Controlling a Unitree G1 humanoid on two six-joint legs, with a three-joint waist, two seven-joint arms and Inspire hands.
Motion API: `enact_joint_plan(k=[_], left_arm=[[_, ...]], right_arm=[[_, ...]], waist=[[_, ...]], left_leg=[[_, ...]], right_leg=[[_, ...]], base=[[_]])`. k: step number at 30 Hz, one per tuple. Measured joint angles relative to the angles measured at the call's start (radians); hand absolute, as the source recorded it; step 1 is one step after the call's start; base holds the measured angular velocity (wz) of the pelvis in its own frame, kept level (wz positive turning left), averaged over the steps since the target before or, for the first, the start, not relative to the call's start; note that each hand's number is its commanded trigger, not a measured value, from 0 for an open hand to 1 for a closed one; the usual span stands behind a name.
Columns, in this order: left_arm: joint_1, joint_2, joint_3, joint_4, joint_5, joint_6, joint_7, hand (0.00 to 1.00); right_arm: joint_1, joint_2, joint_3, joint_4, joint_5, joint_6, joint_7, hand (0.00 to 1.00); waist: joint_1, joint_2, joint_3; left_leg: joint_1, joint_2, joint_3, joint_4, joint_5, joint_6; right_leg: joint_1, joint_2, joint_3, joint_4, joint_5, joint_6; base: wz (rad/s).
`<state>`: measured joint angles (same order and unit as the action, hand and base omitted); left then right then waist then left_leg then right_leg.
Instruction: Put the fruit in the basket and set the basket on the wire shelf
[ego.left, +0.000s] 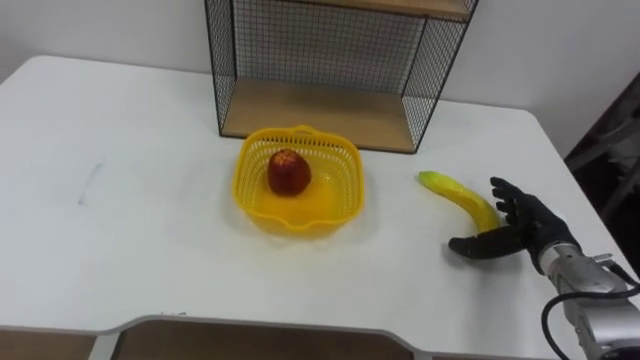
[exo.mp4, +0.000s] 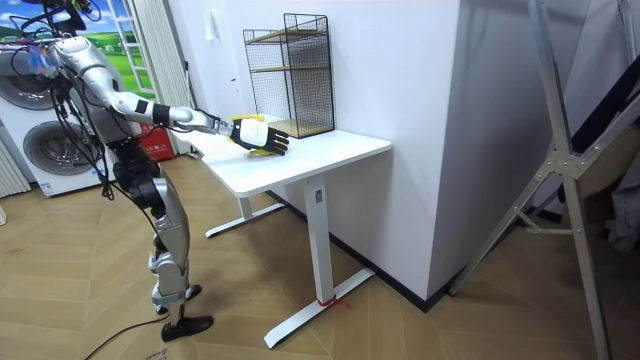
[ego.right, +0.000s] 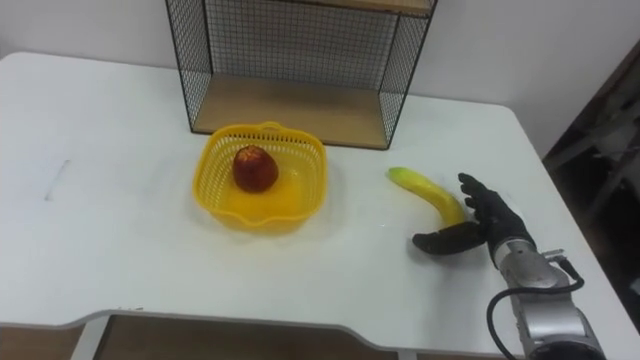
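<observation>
A yellow plastic basket (ego.left: 340, 160) (ego.right: 306, 152) sits on the white table in front of the wire shelf (ego.left: 330, 110) (ego.right: 300, 105). A red apple (ego.left: 288, 172) (ego.right: 255, 168) lies inside it. To the right lies a yellow banana (ego.left: 455, 192) (ego.right: 425, 190) on the table. My right hand (ego.left: 520, 225) (ego.right: 490, 222) rests open just at the banana's near end, thumb stretched out below it, fingers beside it. In the room view the right hand (exo.mp4: 262, 135) reaches over the table.
The white table (ego.left: 130, 200) (exo.mp4: 320, 155) has wide bare room on its left. The shelf's wooden bottom board (ego.left: 320, 115) stands open toward me. The table's right edge (ego.left: 580, 190) runs close to my right hand. Washing machines (exo.mp4: 35, 120) stand behind me.
</observation>
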<state>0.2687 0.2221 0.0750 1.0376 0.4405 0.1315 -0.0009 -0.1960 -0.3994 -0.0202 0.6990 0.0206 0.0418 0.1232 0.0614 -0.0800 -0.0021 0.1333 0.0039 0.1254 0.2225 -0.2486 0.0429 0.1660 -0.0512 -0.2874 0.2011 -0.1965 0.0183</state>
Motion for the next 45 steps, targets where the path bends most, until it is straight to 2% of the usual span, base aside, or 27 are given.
enact_joint_plan(k=[12,17,36,37,38,39,45], left_arm=[[0.003,-0.002,0.0,0.01,0.001,0.007,-0.002,0.0],[0.003,-0.004,0.0,0.01,0.003,0.015,-0.007,0.0],[0.006,-0.004,-0.002,0.001,0.003,0.035,-0.009,0.0],[0.006,-0.004,-0.002,-0.001,0.003,0.035,-0.009,0.0],[0.007,-0.003,-0.002,-0.002,0.003,0.035,-0.009,0.0],[0.007,-0.003,-0.002,-0.003,0.003,0.034,-0.009,0.0],[0.006,0.003,-0.002,-0.003,0.002,0.037,-0.01,0.0]], right_arm=[[0.0,0.001,0.0,0.029,-0.07,-0.001,-0.003,0.0],[0.0,0.001,0.0,0.037,-0.115,0.0,-0.011,0.0],[-0.002,0.001,0.0,0.048,-0.18,0.004,-0.011,0.0],[-0.002,0.001,0.0,0.051,-0.18,0.004,-0.012,0.18],[-0.003,0.001,0.001,0.055,-0.18,0.004,-0.012,0.74],[-0.005,0.001,0.001,0.058,-0.18,0.004,-0.011,1.0],[-0.034,0.002,0.0,0.075,-0.238,0.027,-0.039,1.0]], waist=[[0.009,0.003,0.0004],[0.027,0.003,0.0007],[0.029,-0.004,0.0006],[0.03,-0.006,0.0006],[0.03,-0.008,0.0004],[0.031,-0.009,0.0004],[0.03,-0.026,0.0005]], left_leg=[[0.016,-0.001,-0.02,0.004,0.001,-0.001],[0.016,-0.002,-0.022,0.005,0.001,-0.001],[0.012,-0.002,-0.025,0.013,0.001,-0.001],[0.011,-0.002,-0.026,0.014,0.001,-0.001],[0.01,-0.003,-0.026,0.015,0.001,-0.001],[0.01,-0.003,-0.026,0.015,0.001,-0.001],[0.002,-0.005,-0.031,0.018,0.0,-0.001]], right_leg=[[0.026,-0.001,-0.018,-0.001,0.0,0.0],[0.025,-0.001,-0.016,-0.001,0.0,0.0],[0.025,-0.001,-0.02,0.001,0.0,0.0],[0.024,-0.001,-0.021,0.001,0.0,0.0],[0.024,-0.001,-0.021,0.001,0.0,0.0],[0.024,-0.001,-0.021,0.001,0.0,-0.001],[0.022,-0.001,-0.025,-0.016,-0.002,-0.002]], base=[[0.04],[0.0],[0.0],[0.0],[0.0],[0.0],[0.02]])
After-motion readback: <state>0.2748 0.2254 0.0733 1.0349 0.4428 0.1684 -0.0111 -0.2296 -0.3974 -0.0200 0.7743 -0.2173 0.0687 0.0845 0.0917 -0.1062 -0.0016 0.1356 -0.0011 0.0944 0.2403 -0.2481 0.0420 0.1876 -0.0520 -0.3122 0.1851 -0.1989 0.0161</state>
